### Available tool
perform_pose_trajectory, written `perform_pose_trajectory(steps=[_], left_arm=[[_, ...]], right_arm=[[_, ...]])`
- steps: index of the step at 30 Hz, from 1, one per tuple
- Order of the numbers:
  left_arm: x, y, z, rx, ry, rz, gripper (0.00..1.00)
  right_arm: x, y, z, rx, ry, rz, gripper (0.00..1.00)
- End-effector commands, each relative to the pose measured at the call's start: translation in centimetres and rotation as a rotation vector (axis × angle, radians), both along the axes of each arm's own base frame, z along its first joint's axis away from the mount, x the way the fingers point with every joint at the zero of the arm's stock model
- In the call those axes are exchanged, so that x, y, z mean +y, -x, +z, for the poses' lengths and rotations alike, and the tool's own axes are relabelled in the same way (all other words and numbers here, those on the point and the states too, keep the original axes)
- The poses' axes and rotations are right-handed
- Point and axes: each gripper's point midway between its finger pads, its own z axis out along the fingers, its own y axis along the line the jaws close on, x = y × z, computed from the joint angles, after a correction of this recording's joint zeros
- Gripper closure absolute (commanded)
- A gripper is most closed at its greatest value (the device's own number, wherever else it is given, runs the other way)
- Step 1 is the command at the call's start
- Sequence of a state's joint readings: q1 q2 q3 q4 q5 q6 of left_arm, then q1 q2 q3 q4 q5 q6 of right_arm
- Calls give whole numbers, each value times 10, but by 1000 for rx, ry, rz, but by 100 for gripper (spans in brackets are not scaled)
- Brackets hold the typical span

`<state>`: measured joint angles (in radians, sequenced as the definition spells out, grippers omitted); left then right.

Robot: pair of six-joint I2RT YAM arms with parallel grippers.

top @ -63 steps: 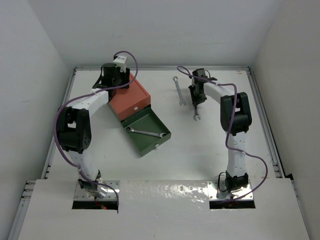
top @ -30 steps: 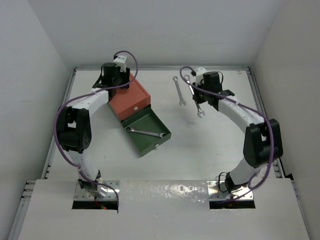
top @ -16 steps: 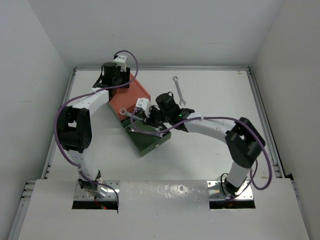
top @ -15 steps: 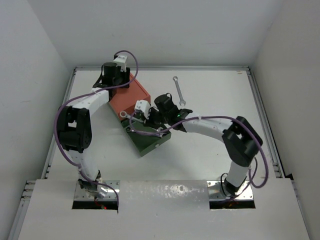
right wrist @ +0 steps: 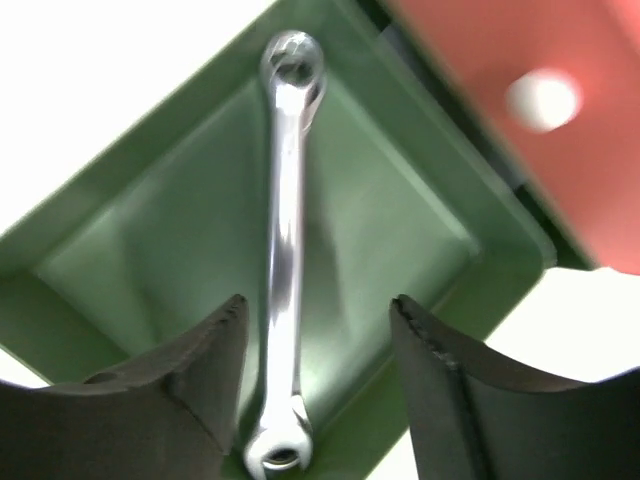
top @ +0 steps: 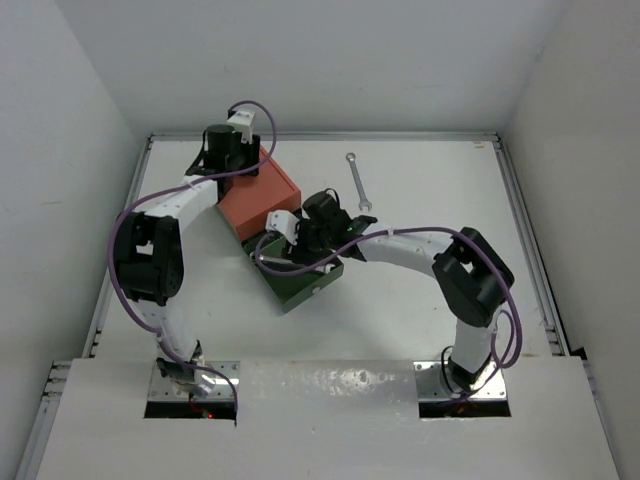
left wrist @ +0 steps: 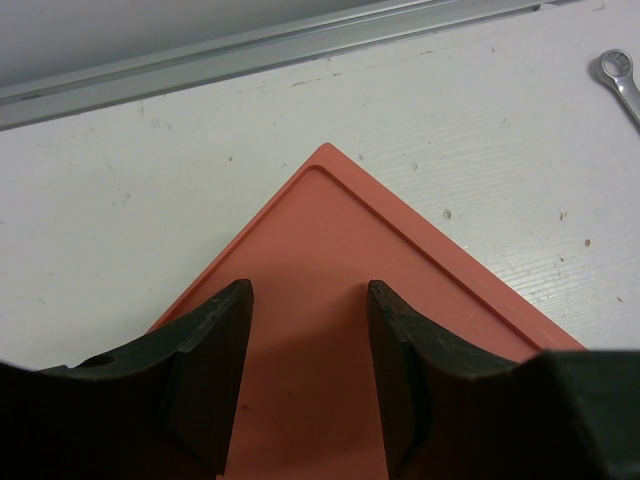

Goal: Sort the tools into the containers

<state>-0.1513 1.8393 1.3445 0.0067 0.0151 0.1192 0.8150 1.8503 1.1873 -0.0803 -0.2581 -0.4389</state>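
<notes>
The orange-red upper drawer (top: 262,195) is closed; its white knob (right wrist: 541,99) shows in the right wrist view. The dark green lower drawer (top: 300,285) is pulled out. My right gripper (top: 297,243) hangs over it, open and empty (right wrist: 318,305). A silver wrench (right wrist: 285,250) lies on the green drawer floor (right wrist: 400,230) below the jaws. My arm hides most of the drawer from above. Another wrench (top: 358,182) lies on the table behind; its end shows in the left wrist view (left wrist: 620,75). My left gripper (top: 235,165) is open over the orange box's back corner (left wrist: 308,290). No hex keys show.
A raised metal rail (left wrist: 300,45) runs along the table's back edge, with white walls on three sides. The right arm's purple cable (top: 300,268) loops over the green drawer. Bare white table lies right of the box (top: 430,190).
My right arm carried a wrench from the back right of the table to the green drawer. Its jaws are now open and empty above the drawer. The left arm has not moved.
</notes>
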Motion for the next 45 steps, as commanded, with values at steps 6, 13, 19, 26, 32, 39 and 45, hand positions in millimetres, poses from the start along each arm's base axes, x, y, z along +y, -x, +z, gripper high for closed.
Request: perform_pose_trajectory(steps=[6,13,19,26,32,39,45], left_arm=[[21,63,-107,384,-100,23,53],[21,64,-106,382,-99,21,53],[20,64,-106,386,-93,19,53],[23,69,-108,386,-107,22,53],[22,70,-106,383,-102,19,53],[23,67,-102,369,-106,27,53],[23,67,-103,373,-105,22,53]], right_arm=[[23,-41,149,-132,-346,-201,59],[-76,-162,160,92,-528,-761,45],[-148,-233,55,188,-165,-1055,20],[-172,-251,-33,211,39,-1103,11],[-193,-253,-82,246,149,-1164,13],[-193,-208,-125,476,125,-1137,99],[-218,-143,-114,517,228,-1127,100]])
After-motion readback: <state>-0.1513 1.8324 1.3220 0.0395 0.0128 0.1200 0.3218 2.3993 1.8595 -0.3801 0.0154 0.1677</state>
